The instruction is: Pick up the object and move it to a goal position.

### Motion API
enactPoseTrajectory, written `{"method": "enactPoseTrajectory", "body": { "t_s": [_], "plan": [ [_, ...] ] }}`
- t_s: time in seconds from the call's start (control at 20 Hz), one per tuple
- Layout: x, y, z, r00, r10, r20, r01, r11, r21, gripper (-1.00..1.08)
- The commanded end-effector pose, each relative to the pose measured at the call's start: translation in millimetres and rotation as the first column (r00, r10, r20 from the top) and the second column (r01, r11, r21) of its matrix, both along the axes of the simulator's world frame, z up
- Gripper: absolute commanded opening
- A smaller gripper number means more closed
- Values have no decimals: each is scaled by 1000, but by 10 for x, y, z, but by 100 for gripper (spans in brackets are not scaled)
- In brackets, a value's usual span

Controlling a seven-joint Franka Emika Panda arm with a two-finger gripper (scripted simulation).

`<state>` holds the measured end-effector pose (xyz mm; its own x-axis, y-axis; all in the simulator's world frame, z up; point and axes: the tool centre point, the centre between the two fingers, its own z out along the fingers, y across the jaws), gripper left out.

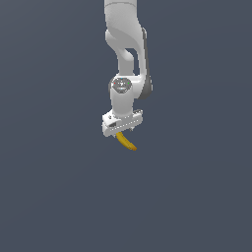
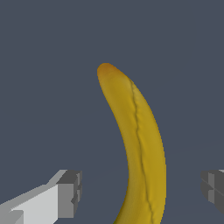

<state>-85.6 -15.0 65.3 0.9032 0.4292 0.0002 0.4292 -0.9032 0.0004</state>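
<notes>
The object, a small curved yellow banana (image 1: 127,141) with an orange-brown tip, pokes out from under the white gripper (image 1: 123,129) in the exterior view. In the wrist view the banana (image 2: 142,144) runs lengthwise between the two grey fingertips, its tip pointing away from the hand. The gripper (image 2: 141,190) is open and straddles the banana's middle. A clear gap shows on each side, between the banana and the left finger (image 2: 70,192) and the right finger (image 2: 213,188). The banana's stem end is out of the picture.
A plain dark grey-blue surface (image 1: 197,197) fills both views. The white arm (image 1: 125,44) reaches down from the upper middle of the exterior view. No other objects or markers show.
</notes>
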Motion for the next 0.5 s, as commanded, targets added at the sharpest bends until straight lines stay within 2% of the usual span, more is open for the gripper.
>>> {"method": "enactPoseTrajectory", "body": {
  "t_s": [0.0,0.45],
  "plan": [
    [-6,-1,-66,1000,0,-1,0,1000,0,100],
    [-18,1,-425,1000,4,0,-4,1000,0,100]
  ]
}}
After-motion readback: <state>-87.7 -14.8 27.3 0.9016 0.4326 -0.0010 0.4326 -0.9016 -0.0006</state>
